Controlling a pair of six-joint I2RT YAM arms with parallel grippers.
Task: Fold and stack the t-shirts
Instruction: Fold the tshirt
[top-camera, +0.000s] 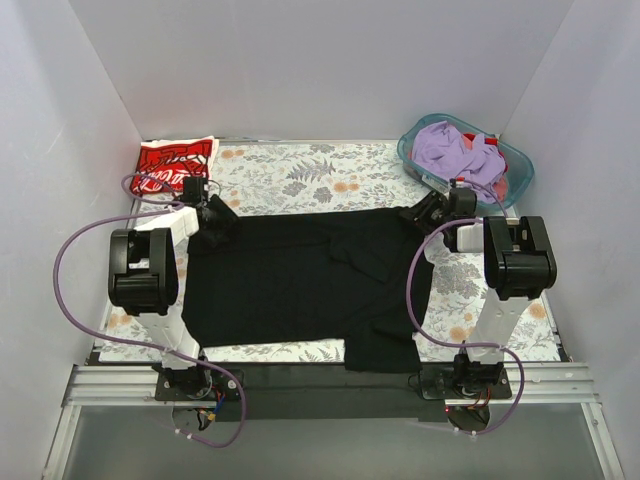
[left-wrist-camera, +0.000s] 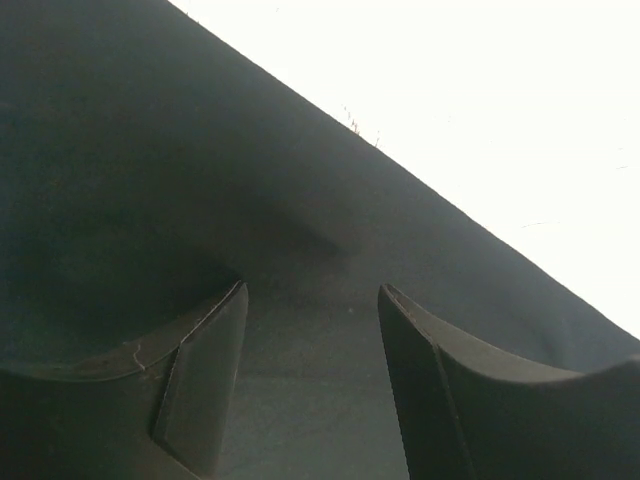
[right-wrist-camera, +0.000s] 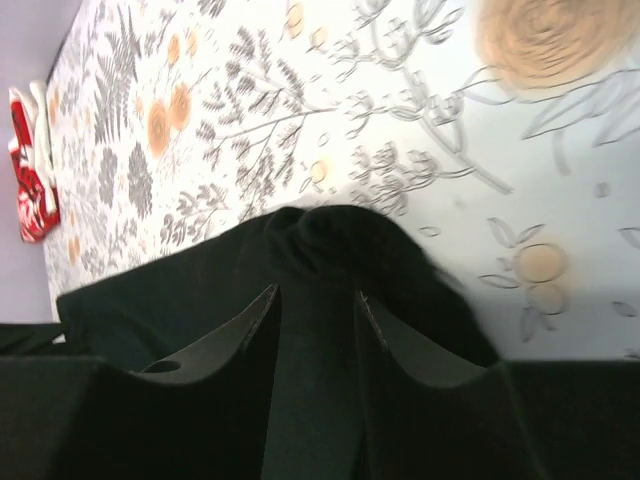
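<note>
Black shirt (top-camera: 300, 280), flat on counter (top-camera: 300, 170): right hand (right-wrist-camera: 317, 295) is part open at upper-right corner; left hand (left-wrist-camera: 312, 290), part open at upper-left, should grip first.

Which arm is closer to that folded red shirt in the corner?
Left. The left gripper is close to the red t-shirt, at one far corner of the black t-shirt; the right gripper is across the table, part open at its other far corner.

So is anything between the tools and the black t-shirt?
Nothing visible. The left tool sits open on the far left corner of the black t-shirt; the right tool is part open over the far right corner.
</note>
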